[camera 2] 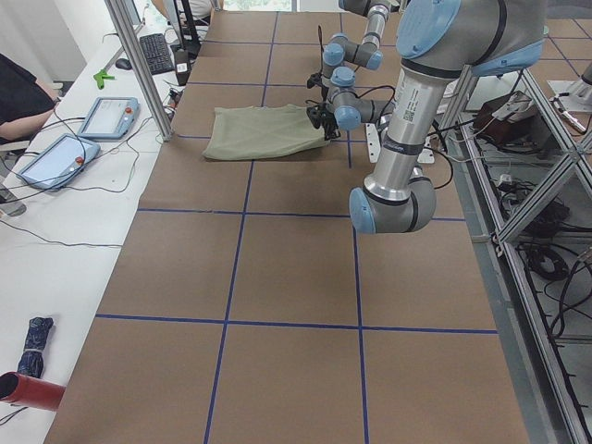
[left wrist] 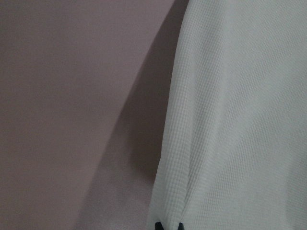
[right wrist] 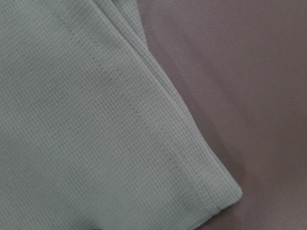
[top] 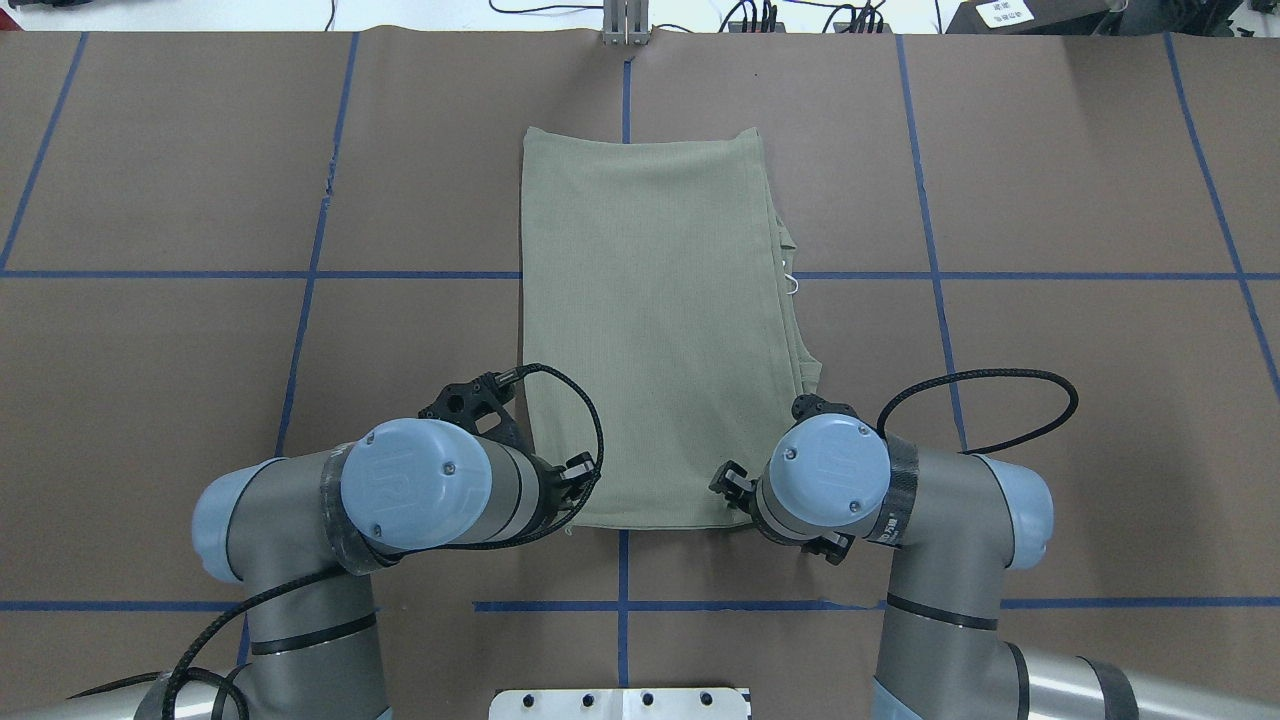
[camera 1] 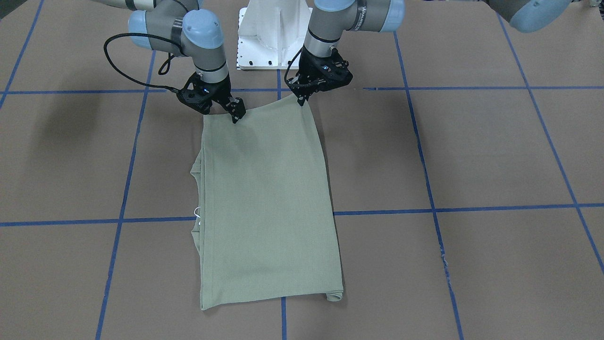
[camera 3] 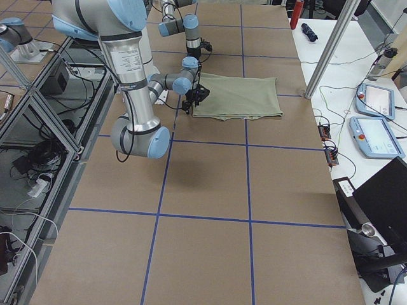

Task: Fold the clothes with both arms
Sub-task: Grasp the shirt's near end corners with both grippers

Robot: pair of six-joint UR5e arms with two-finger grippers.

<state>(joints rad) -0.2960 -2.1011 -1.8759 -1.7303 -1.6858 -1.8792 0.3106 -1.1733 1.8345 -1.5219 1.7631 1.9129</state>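
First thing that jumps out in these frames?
A sage-green shirt, folded into a long rectangle, lies mid-table on the brown, blue-gridded table. Both arms meet at its robot-side edge: the left gripper pinches one corner, slightly raised, and the right gripper sits on the same edge near the other corner, its grip unclear.

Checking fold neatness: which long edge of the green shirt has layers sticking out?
The shirt edge on the right claw side: offset layers and a white loop poke out there; the opposite edge is one straight fold.
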